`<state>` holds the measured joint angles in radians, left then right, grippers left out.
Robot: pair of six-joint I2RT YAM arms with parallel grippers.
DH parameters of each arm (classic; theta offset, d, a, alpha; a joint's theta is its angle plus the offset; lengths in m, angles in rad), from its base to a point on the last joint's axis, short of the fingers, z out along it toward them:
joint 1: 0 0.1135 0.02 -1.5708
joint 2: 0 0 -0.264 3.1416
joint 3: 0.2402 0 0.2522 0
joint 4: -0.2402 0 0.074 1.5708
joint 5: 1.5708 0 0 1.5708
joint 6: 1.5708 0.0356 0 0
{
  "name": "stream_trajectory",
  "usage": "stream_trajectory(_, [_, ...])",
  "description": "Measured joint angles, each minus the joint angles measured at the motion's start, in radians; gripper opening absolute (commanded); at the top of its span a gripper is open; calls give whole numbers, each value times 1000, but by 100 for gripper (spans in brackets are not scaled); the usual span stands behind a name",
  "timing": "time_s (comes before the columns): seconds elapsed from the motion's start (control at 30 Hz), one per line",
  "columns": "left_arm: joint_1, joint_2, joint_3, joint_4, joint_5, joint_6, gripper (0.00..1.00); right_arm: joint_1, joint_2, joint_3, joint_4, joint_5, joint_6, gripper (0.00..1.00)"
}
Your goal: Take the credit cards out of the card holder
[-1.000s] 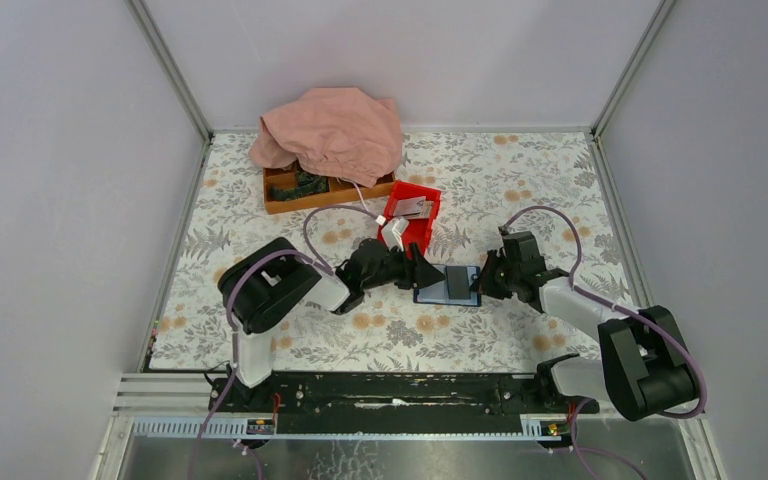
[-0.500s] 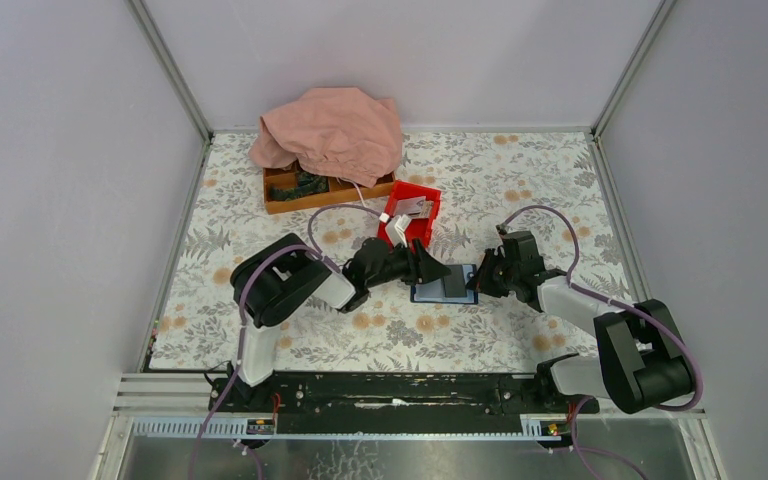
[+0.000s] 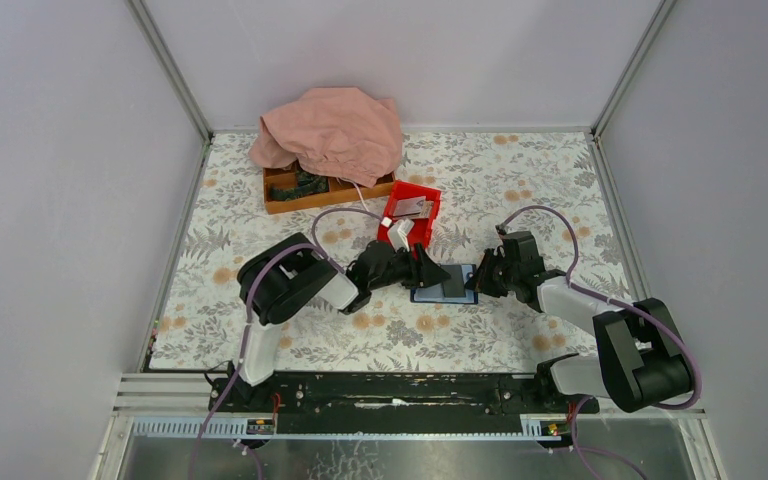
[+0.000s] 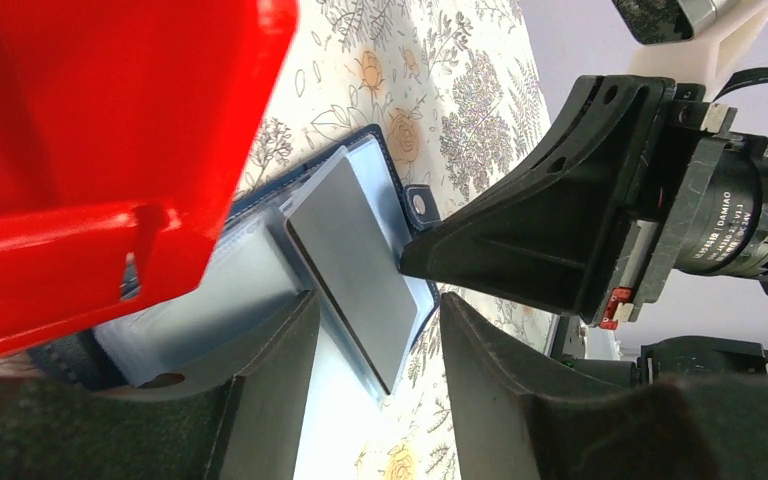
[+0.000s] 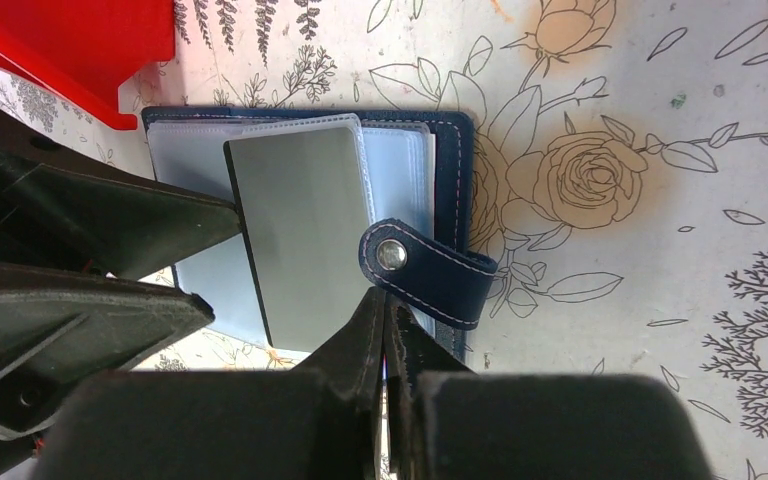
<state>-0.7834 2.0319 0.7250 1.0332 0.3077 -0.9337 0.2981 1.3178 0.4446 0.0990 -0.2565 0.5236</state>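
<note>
The card holder (image 3: 438,292) lies open on the floral table between my grippers, dark blue with clear sleeves and a snap strap (image 5: 430,272). A grey credit card (image 5: 305,230) sticks partly out of a sleeve; it also shows in the left wrist view (image 4: 355,265) and the top view (image 3: 456,282). My left gripper (image 4: 378,310) is open, its jaws on either side of the card's protruding end, not touching it. My right gripper (image 5: 385,305) is shut, its tips resting on the holder (image 5: 400,165) just below the strap. Any other cards are hidden.
A red plastic bin (image 3: 410,212) stands just behind the holder, close over my left fingers (image 4: 90,150). A wooden tray (image 3: 305,190) half covered by a pink cloth (image 3: 332,130) sits at the back left. Walls enclose the table.
My left gripper has advanced a little to the right onto the holder's left side. My right gripper has edged slightly left. The holder has barely shifted.
</note>
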Motion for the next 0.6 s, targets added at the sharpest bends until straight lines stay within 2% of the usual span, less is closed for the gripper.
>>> stream_trajectory(0.33, [-19,21,32,-7,0,-8,56,0,0,-5,8,-2,4,0])
stream_trajectory(0.6, [-19,52,32,62,13,-61,56,-4,0,-13,23,-14,6,0])
